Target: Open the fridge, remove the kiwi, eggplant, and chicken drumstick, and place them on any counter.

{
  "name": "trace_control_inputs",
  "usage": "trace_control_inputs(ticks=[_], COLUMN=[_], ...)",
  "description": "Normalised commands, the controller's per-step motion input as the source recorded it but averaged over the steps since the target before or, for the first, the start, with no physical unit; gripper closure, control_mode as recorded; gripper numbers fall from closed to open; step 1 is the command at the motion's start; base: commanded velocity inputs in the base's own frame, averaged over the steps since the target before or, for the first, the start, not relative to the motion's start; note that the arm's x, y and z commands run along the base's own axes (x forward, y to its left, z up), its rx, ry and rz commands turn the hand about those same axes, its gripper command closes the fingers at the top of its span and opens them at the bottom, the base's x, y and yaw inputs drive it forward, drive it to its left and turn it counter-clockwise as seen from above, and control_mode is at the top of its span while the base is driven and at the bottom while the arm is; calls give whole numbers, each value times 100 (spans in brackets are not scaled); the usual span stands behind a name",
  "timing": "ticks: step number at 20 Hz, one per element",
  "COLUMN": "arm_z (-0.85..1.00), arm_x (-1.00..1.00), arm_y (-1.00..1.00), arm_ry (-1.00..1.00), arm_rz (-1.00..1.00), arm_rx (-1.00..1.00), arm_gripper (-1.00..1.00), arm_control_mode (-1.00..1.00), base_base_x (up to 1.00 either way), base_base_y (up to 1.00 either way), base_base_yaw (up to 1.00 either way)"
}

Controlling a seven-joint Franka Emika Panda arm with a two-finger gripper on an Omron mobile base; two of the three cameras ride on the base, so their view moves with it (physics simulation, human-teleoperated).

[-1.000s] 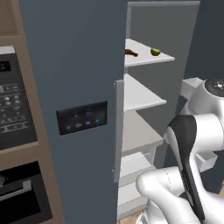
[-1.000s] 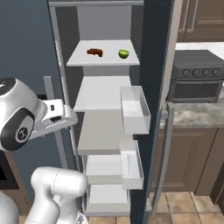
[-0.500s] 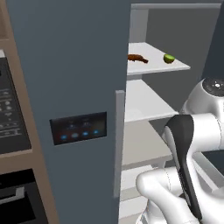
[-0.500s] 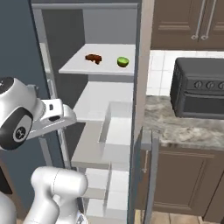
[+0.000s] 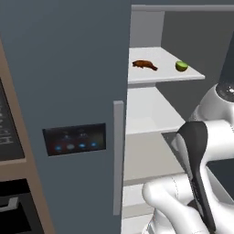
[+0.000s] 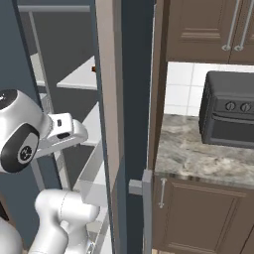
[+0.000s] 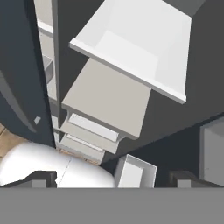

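I've got the fridge (image 5: 68,91) filling the left half of the left base view: flat matte slate-blue door, one long grey vertical handle (image 5: 118,157) at centre, one dark panel (image 5: 75,139) with small blue lights at lower left. Right side stands open, smooth white shelves (image 5: 151,116) stacked in it; I count three there. In the hand view, more flat white shelves and a lipped white door bin (image 7: 135,43) at lower right.

Counter (image 6: 198,151) at mid right of the right base view: grey-beige marbled stone over dark brown wood cabinets (image 6: 198,213), one thin metal handle on the door below. One boxy dark toaster oven (image 6: 230,109) sits on it at right.

Top shelf, upper right of the left base view: one chicken drumstick (image 5: 144,65), reddish-brown, elongated, tapering; one kiwi (image 5: 182,66), small, round, yellow-green, near the shelf's right end. The two lie apart.

Jaws stand wide apart, nothing between them; tips (image 7: 43,178) at the bottom corners of the hand view.
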Motion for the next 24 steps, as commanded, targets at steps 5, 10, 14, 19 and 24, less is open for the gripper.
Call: trace_control_inputs(ticks=[5, 10, 14, 19, 24], arm_z=[0, 0, 0, 0, 0], arm_x=[0, 0, 0, 0, -2], arm_y=[0, 0, 0, 0, 0], arm_ry=[0, 0, 0, 0, -1], arm_rz=[0, 0, 0, 0, -1], arm_rx=[0, 0, 0, 0, 1], arm_gripper=[-100, -100, -100, -100, -100], arm_control_mode=[100, 100, 100, 100, -100], base_base_x=[58, 35, 14, 7, 0], base_base_y=[-2, -1, 0, 0, 0], base_base_yaw=[5, 0, 0, -1, 0])
